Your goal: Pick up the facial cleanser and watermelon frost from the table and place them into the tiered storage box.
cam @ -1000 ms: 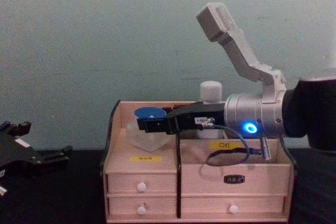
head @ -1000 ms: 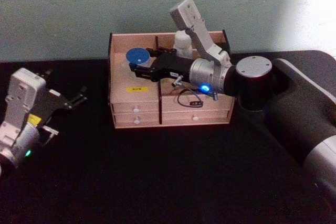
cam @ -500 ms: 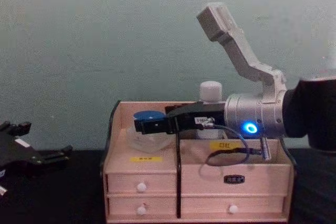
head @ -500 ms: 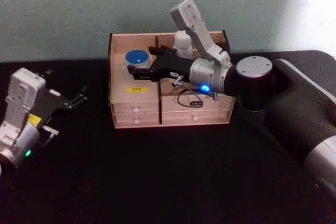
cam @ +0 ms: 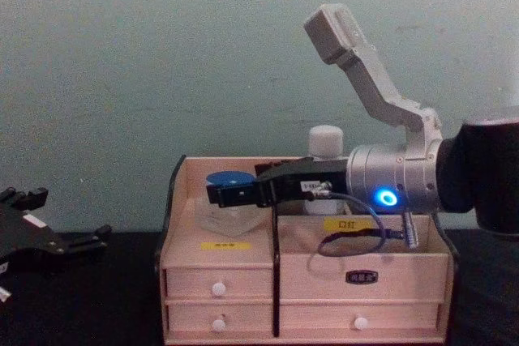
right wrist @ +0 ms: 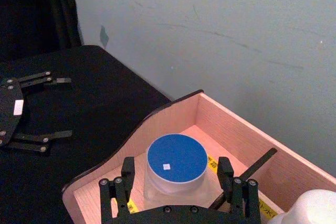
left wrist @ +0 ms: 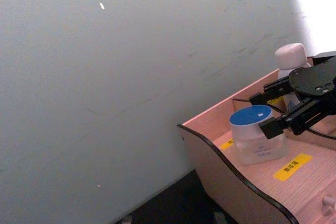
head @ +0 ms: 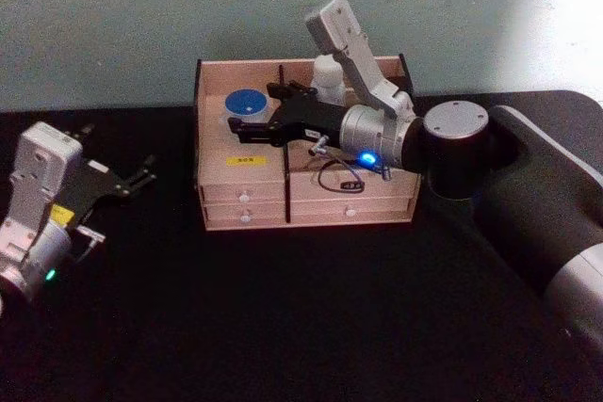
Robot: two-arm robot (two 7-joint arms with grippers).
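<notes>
Right gripper fingers spread wide either side of jar resting in box; risk: a careless withdrawal could snag and topple it.

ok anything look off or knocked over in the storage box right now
Nothing stands out. The watermelon frost sits upright in the left compartment of the tiered storage box, lid on, with the right gripper open around it. The facial cleanser stands upright in the right compartment. The left gripper idles over the table to the left.
</notes>
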